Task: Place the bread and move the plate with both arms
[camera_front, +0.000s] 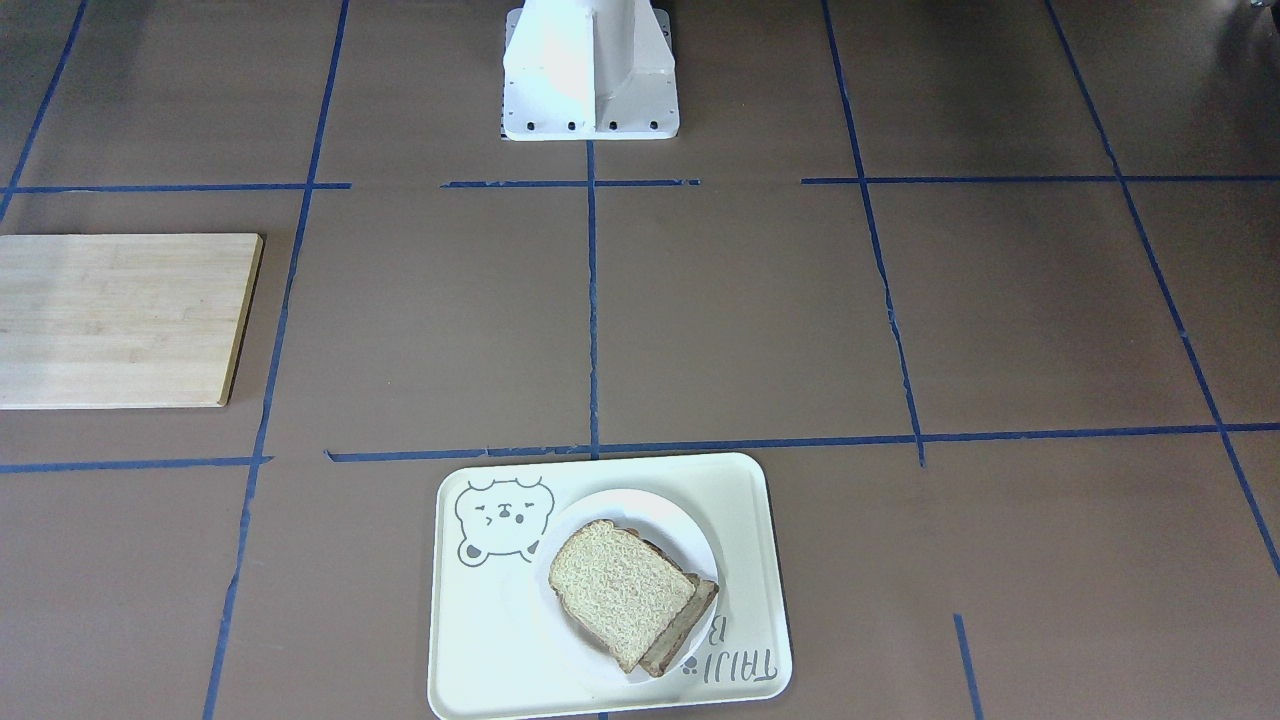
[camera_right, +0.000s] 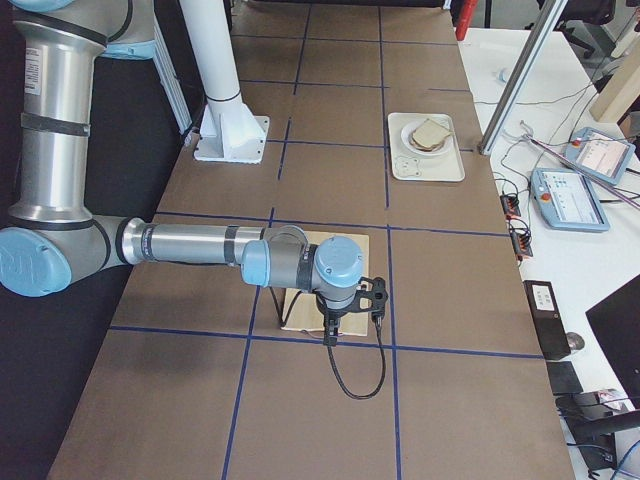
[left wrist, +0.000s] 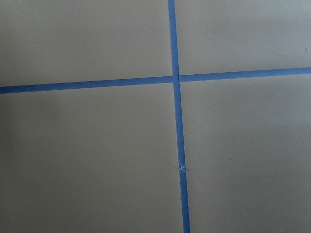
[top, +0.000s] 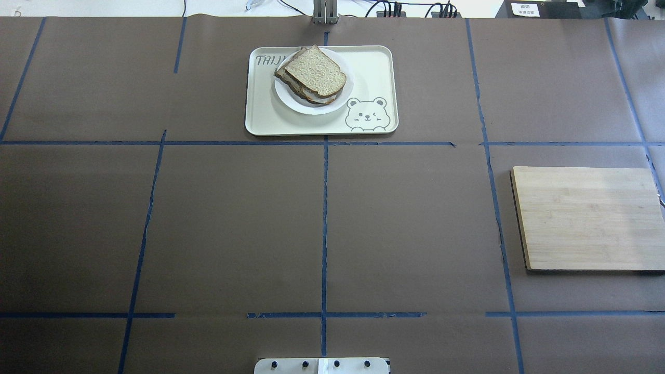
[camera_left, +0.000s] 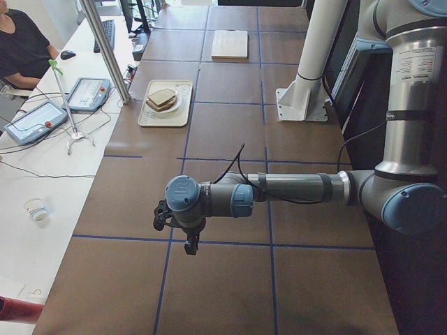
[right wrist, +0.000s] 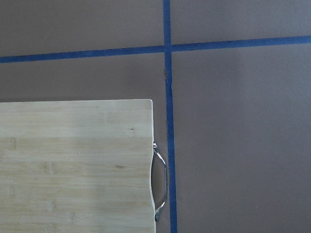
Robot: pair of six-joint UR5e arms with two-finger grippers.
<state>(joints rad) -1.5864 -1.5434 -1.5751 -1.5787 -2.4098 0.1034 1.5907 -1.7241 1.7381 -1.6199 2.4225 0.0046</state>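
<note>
Table [top: 234, 234]: You have a long top covered in brown paper, ruled into squares with blue tape.
Left arm [camera_left: 293, 188]: You see it in the left-end view only, forearm stretched level above the table at the robot's left end, well apart from the food. Its wrist camera gives you nothing but bare paper and a tape crossing.
Right arm [camera_right: 190, 245]: In the right-end view its forearm is also level, and the wrist hangs over the near corner of the cutting board.
Cutting board [top: 587, 218]: Pale wood, lying flat on the robot's right side and carrying nothing. The right wrist view shows you one corner of it.
Tray [top: 374, 67]: Cream, rectangular, with a bear drawing. It sits at the far edge from the robot, across the centre tape line.
Plate [top: 306, 108]: Small, round and white, inside the tray, beside the bear on the robot's left.
Bread [top: 316, 71]: The pale slice lies on the plate on top of a darker slice [camera_front: 690, 620], offset so that the lower crust peeks out.
Board handle [right wrist: 160, 179]: A thin metal loop on the board's short edge, just beside a tape line.
Left gripper [camera_left: 162, 215]: The fingers are spread wide open. Nothing visible hangs from it.
Right gripper [camera_right: 375, 295]: Nothing visible hangs from it either, and you cannot tell its opening.
</note>
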